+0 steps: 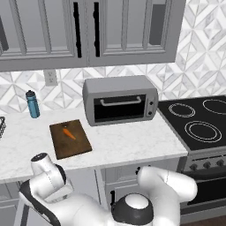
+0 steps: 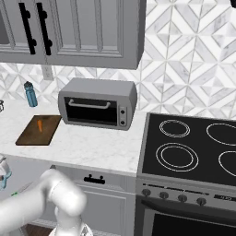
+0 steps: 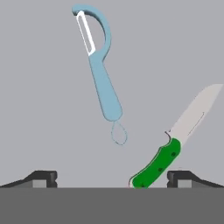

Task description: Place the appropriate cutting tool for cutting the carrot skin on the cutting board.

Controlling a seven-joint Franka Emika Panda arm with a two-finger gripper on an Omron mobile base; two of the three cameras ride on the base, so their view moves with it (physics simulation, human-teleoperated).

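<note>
Two tools lie under the wide-apart gripper (image 3: 112, 179), nothing picked up yet; the blue peeler (image 3: 99, 70) sits ahead, beside the green knife (image 3: 175, 144); next, grab the peeler for the cutting board (image 1: 69, 139) where the carrot (image 1: 68, 133) lies.

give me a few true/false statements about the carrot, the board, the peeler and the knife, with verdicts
1. The carrot lies on the cutting board. True.
2. The peeler already rests on the board beside the carrot. False: the board carries just the carrot; in the hand view the peeler lies on a plain grey surface.
3. The knife has a green handle and a silver blade. True.
4. The jaws are clamped on the knife handle. False: the gripper is open, its tips wide apart, holding nothing.
5. The peeler and the knife lie crossed over each other. False: they lie apart, not touching.
6. The cutting board sits on the counter left of the toaster oven. True.
</note>
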